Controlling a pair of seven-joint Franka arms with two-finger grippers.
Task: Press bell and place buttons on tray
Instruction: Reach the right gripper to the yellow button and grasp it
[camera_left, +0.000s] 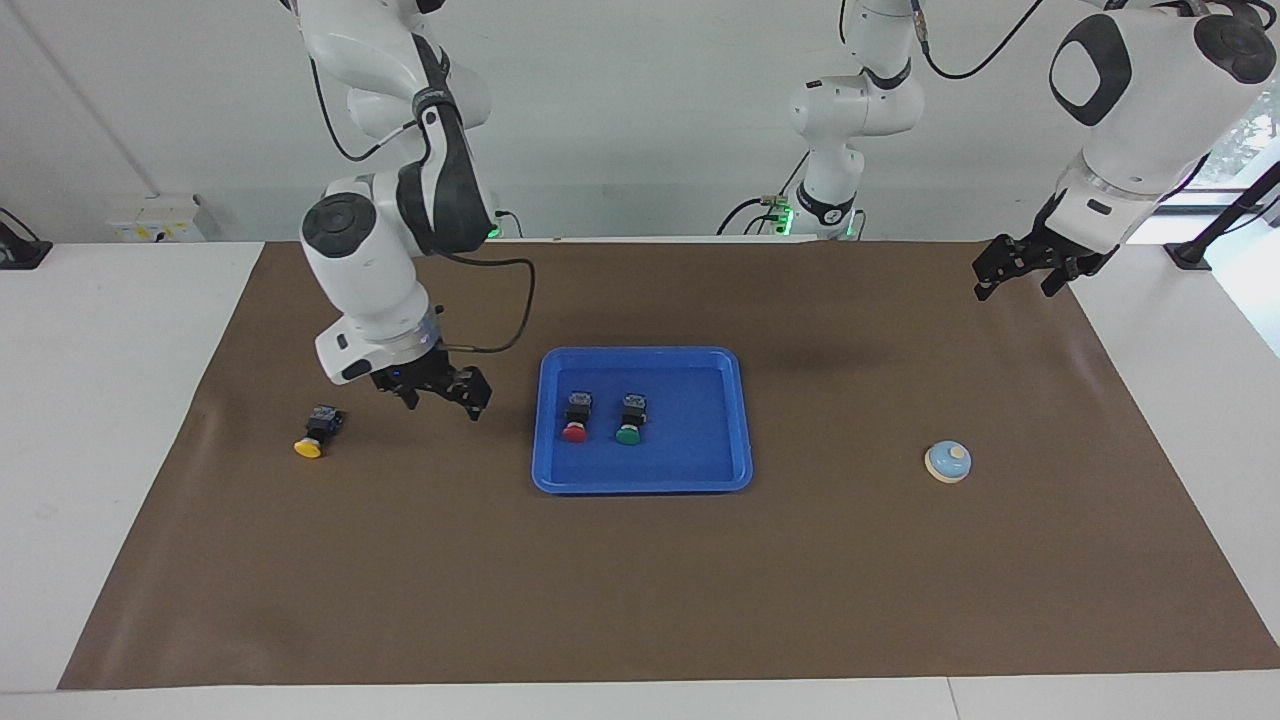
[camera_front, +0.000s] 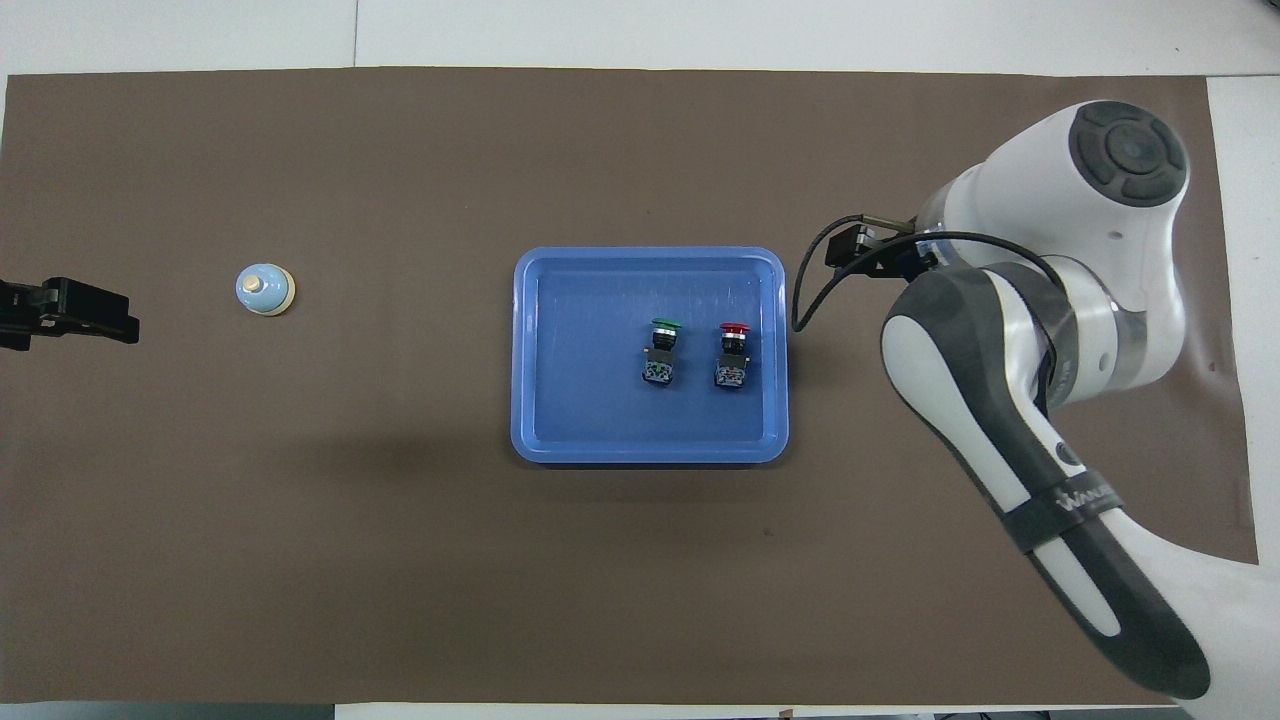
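Right end effector (camera_left: 441, 395) apart, empty, above the mat, heading for the yellow button (camera_left: 316, 433).
Centre over its black body just toward the right arm's bench end, then descend.

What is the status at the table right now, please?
Right gripper open over the mat beside the yellow button. Left gripper open, waiting. Red and green buttons on the tray. Nothing in the way.

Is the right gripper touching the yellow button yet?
Apart. The facing view shows the right gripper open above the mat, with a clear strip of bare mat between it and the yellow button. In the overhead view the arm hides the button.
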